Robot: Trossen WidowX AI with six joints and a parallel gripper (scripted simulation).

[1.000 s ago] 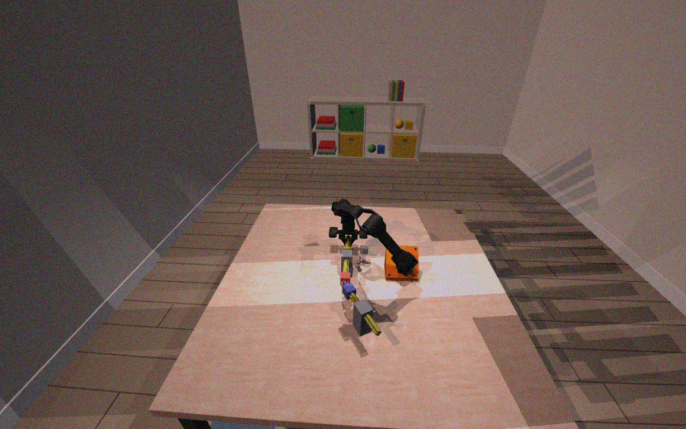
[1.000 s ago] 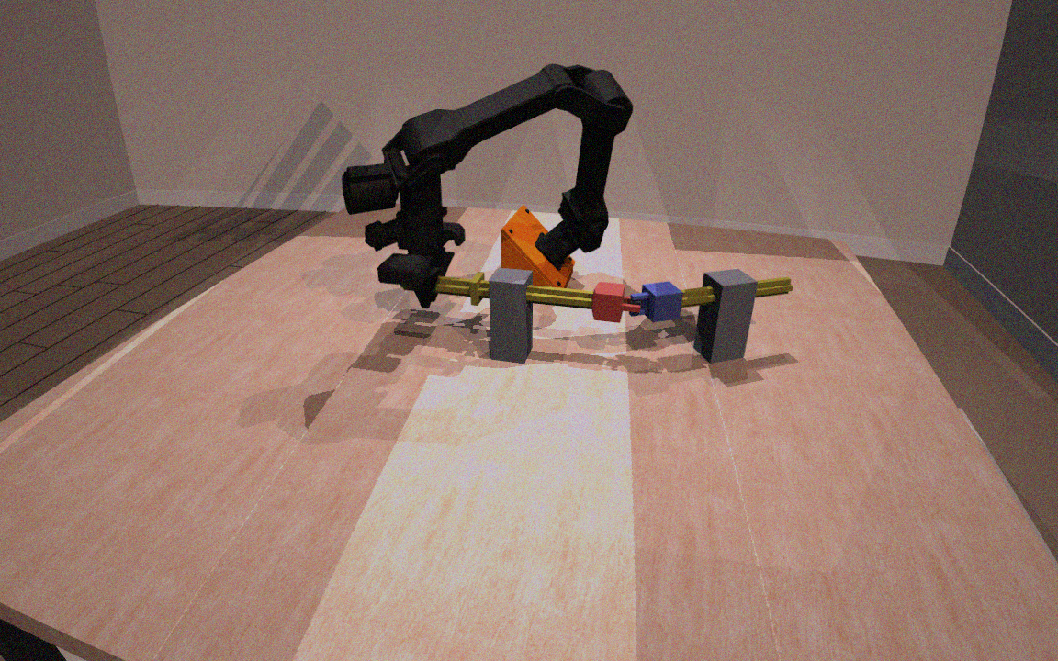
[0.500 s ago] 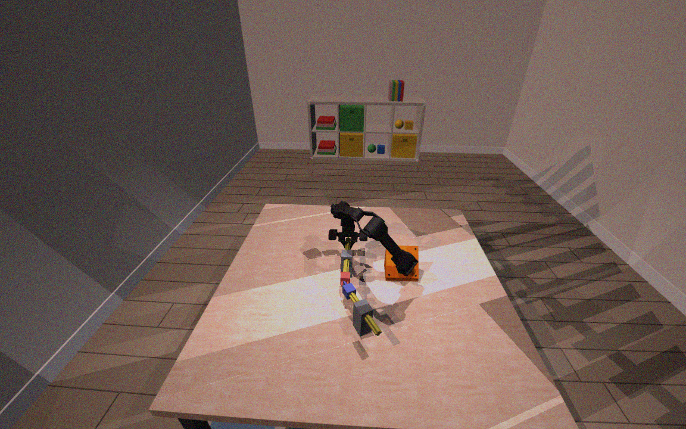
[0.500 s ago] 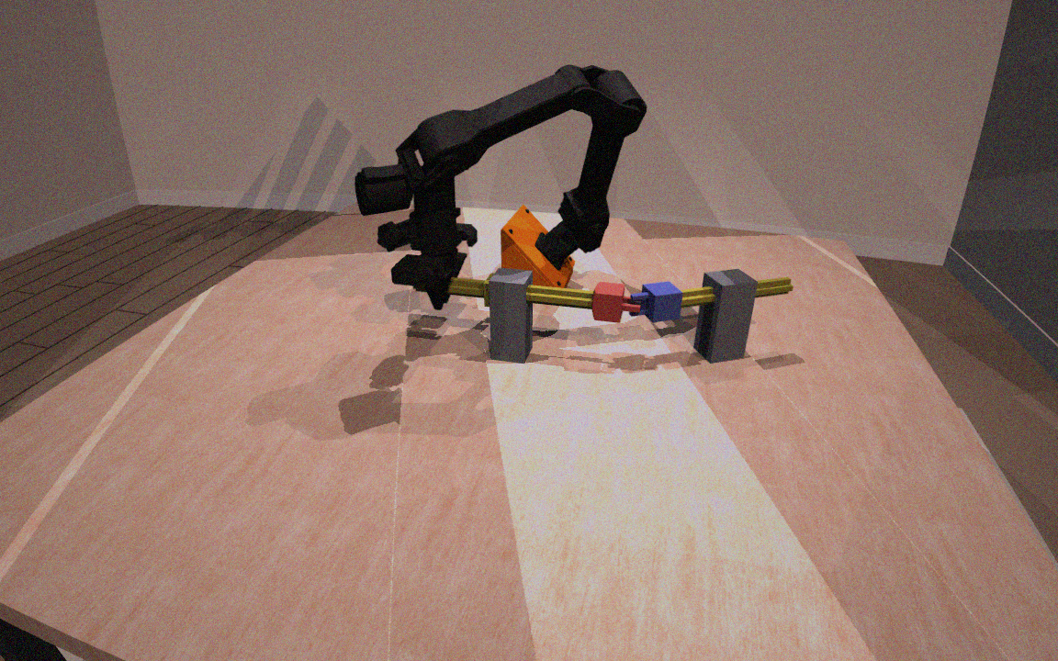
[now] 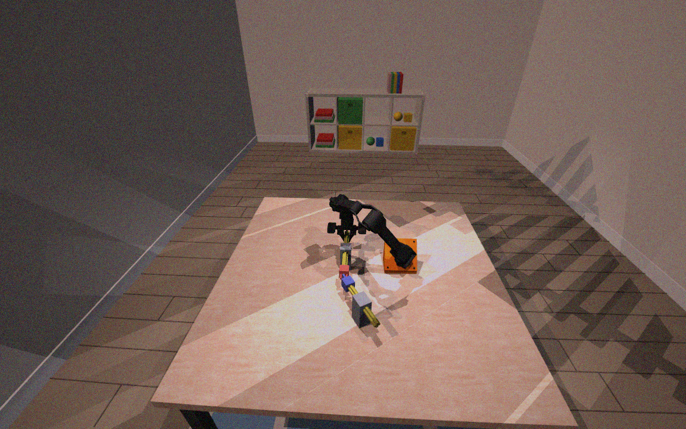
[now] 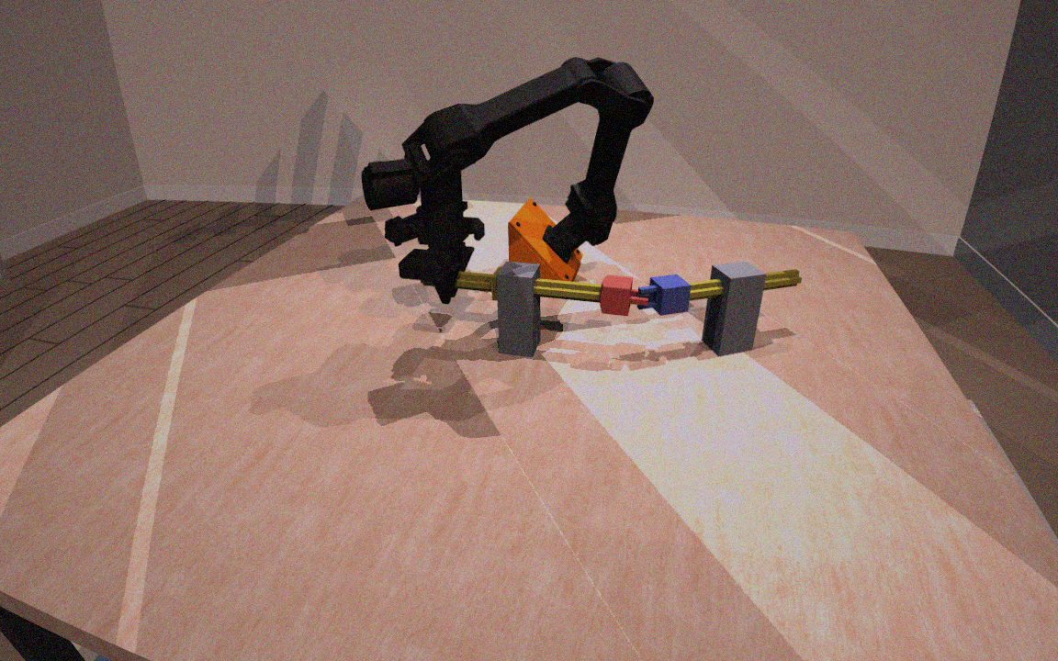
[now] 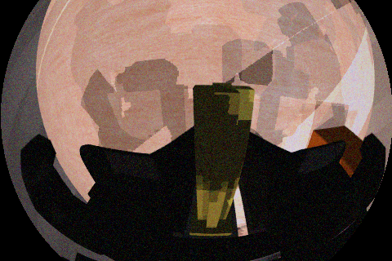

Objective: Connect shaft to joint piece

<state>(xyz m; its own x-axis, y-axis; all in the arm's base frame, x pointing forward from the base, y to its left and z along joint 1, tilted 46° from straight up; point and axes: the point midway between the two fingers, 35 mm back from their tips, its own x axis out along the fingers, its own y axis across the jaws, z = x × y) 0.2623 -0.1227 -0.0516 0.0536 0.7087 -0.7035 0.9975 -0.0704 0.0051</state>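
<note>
I have the black parallel-jaw gripper [image 5: 346, 238] [image 6: 447, 294] [image 7: 216, 130] closed on the outer end of the long yellow ribbed shaft [image 5: 344, 258] [image 6: 566, 289] [image 7: 222, 139], the sliding one. Gripping there, beyond the block, leaves the whole inner stretch of the shaft free to travel, which I take to be why the hold sits so far out.

The shaft runs through the nearer-to-gripper grey upright block [image 5: 345, 248] [image 6: 519, 312], and its other end meets the small red square joint piece [image 5: 343, 270] [image 6: 616, 295]. Beside that is the small blue square joint piece [image 5: 348, 283] [image 6: 669, 294], with thin prongs between the two; whether they are fully seated is too small for me to tell. The second yellow ribbed shaft [image 5: 370, 316] [image 6: 781, 278] carries the blue piece and passes through the other grey upright block [image 5: 361, 309] [image 6: 734, 308], meeting the first line at an angle.

A collar on the held shaft looks pressed against its block, so I judge the push is at or very near its stop. Pushing harder could strain the joint. Next I would open the fingers and lift straight up.

The orange arm base [image 5: 392, 269] [image 6: 526, 238] stands off to one side, out of the shaft's line; the grey block is the nearest obstacle for my fingers.
</note>
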